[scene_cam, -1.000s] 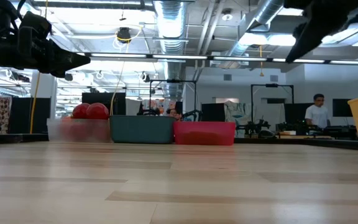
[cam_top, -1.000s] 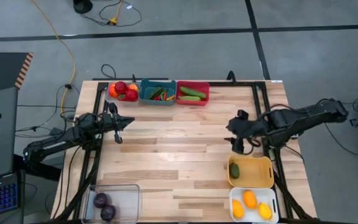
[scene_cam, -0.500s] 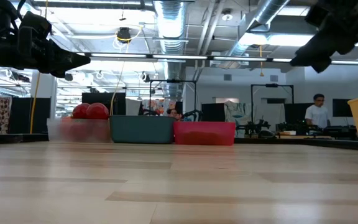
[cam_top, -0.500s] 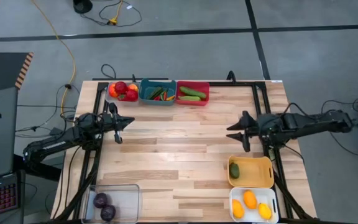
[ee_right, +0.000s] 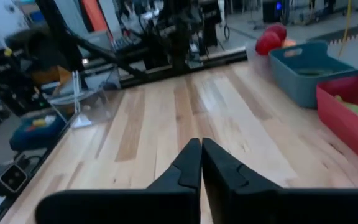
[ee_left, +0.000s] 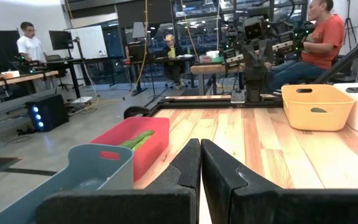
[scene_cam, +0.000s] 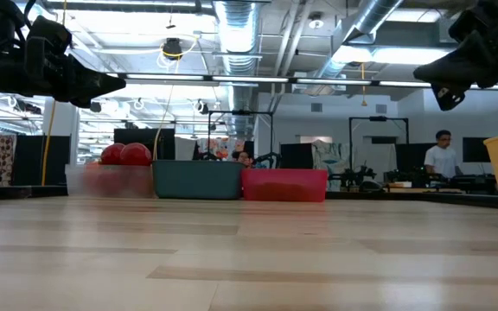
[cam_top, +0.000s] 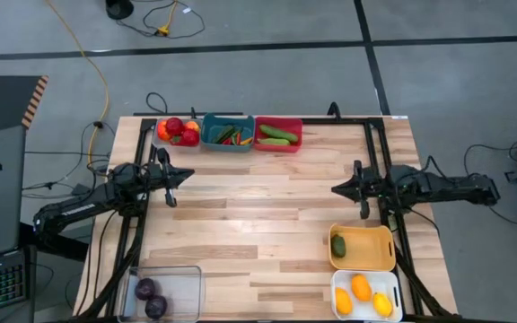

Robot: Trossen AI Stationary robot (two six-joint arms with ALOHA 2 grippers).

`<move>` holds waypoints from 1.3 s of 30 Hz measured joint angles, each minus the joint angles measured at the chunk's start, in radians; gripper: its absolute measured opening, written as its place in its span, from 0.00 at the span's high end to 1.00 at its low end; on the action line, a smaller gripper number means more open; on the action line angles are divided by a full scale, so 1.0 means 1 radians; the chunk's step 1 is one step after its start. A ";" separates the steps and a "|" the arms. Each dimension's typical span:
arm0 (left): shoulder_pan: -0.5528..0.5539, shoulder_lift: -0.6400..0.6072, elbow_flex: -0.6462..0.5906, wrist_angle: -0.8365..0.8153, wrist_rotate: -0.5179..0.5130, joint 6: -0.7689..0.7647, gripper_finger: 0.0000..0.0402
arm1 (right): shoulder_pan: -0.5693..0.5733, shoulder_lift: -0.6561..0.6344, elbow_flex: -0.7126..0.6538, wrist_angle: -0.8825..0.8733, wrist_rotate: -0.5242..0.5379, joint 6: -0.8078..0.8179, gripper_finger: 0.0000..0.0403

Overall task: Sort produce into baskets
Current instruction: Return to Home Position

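Note:
All the produce lies in baskets. At the far edge stand a pale basket [cam_top: 176, 132] with red produce, a teal basket [cam_top: 227, 132] and a red basket [cam_top: 277, 135] with green produce. Near the right corner, an orange-yellow basket [cam_top: 362, 248] holds one green piece [cam_top: 338, 246], and a white basket [cam_top: 366, 294] holds orange fruits. A clear basket [cam_top: 161, 292] at the near left holds purple produce. My left gripper [cam_top: 185, 176] [ee_left: 200, 149] hovers shut at the table's left side. My right gripper [cam_top: 336, 189] [ee_right: 201, 149] hovers shut at the right side, pointing nearly level toward the left.
The wooden table [cam_top: 258, 206] lies bare between the two grippers. Black frame rails [cam_top: 380, 161] run along its left and right sides. Beyond the table, people sit and stand in the room [scene_cam: 443, 155].
My right gripper has drawn back toward the table's right edge. It has tipped from pointing down at the table to nearly level, and its fingers have shut on nothing. My left arm has kept still.

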State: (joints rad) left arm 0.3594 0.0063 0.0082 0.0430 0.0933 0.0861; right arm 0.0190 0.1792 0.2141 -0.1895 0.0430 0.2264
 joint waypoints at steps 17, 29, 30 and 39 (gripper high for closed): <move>0.000 0.000 0.000 0.000 -0.001 0.000 1.00 | -0.113 -0.177 -0.187 0.184 -0.135 -0.072 0.91; 0.000 0.000 0.000 0.000 -0.002 0.000 1.00 | -0.177 -0.174 -0.189 0.182 -0.143 -0.171 0.91; 0.000 0.000 0.000 0.000 -0.002 0.000 1.00 | -0.179 -0.174 -0.189 0.181 -0.143 -0.172 0.91; 0.000 0.000 0.000 0.000 -0.003 0.000 1.00 | -0.179 -0.174 -0.190 0.176 -0.128 -0.045 0.91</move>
State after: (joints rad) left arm 0.3594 0.0063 0.0083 0.0425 0.0903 0.0861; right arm -0.1596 0.0051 0.0238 -0.0135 -0.0845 0.1813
